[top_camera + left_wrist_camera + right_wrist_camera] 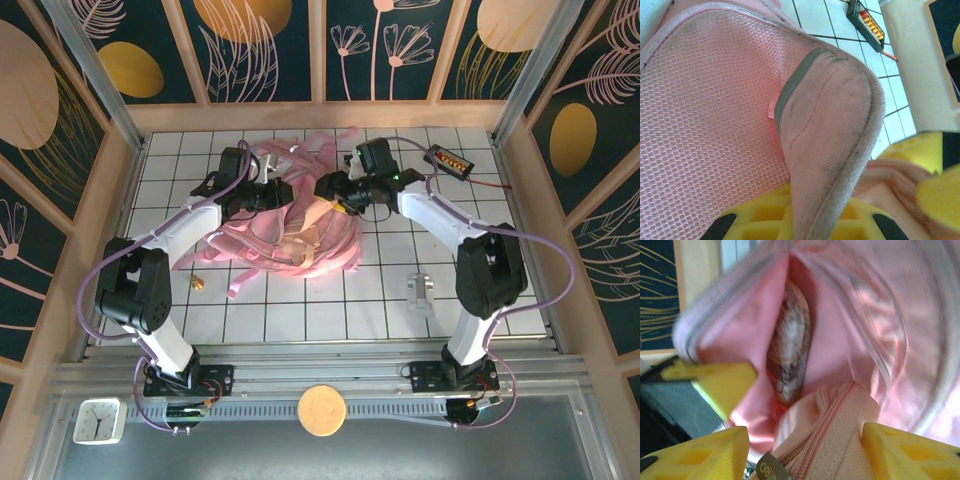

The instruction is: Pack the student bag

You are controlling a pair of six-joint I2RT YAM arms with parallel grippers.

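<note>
The student bag (pixel 300 235) lies in the middle of the tiled table, straps spread around it. My left gripper (pixel 268 192) is near its middle. In the left wrist view it (pixel 805 225) is shut on a padded pink flap of the bag (pixel 830 125) beside the mesh panel. My right gripper (pixel 335 192) is at the bag's mouth. Its fingers (pixel 805 455) stand apart on either side of a beige zipped pouch (pixel 825 440), with a thin gap at the left finger. The pouch's far end pokes into the open bag (pixel 840 330), where a mottled brown thing (pixel 787 350) sits.
A black abacus (pixel 450 160) with coloured beads lies at the back right. A small clear object (pixel 418 290) stands front right and a tiny brass piece (pixel 199 284) front left. Wooden walls close in the table's sides and back.
</note>
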